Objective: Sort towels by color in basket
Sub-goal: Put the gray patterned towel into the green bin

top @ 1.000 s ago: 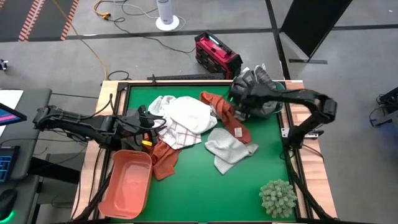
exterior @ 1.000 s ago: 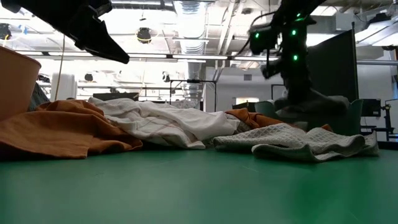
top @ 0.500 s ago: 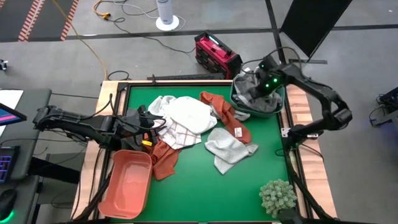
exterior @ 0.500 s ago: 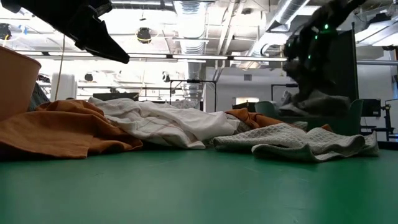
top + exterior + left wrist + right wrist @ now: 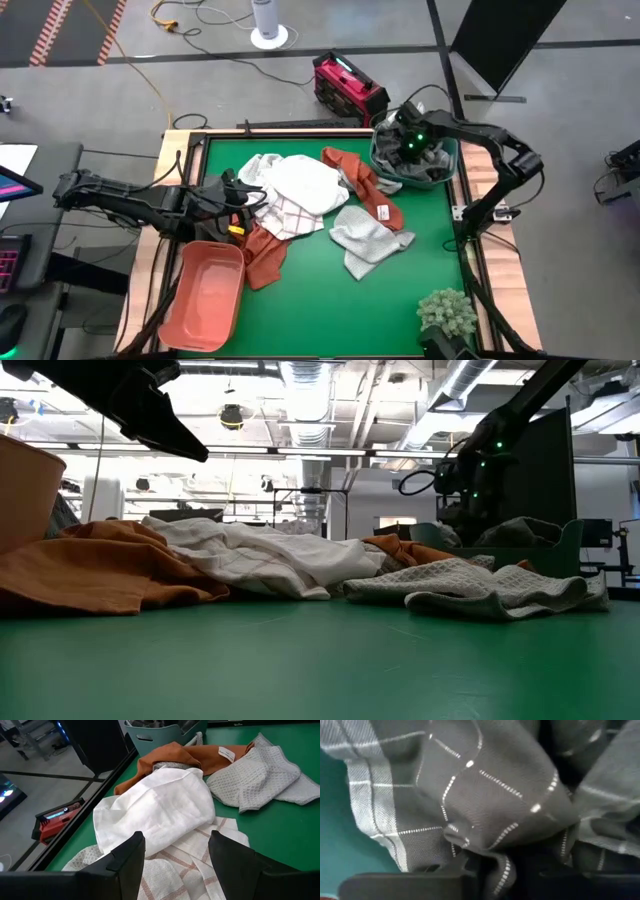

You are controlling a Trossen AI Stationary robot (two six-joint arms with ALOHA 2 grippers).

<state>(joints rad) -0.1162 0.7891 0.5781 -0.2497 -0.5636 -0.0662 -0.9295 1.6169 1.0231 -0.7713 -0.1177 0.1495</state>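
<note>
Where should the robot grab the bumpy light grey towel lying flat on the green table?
Probably at a raised fold of the light grey waffle-weave towel, coming straight down from above. It lies spread and low on the green table, so a flat edge gives little to pinch; the rumpled ridge near its middle stands up most.

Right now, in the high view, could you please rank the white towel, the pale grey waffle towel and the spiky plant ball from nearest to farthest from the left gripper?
Measured from the left gripper, at the table's left side:
1. White towel, just right of it in the central pile.
2. Pale grey waffle towel, right of centre, flat on the green mat.
3. Spiky plant ball, at the near right corner.
</note>
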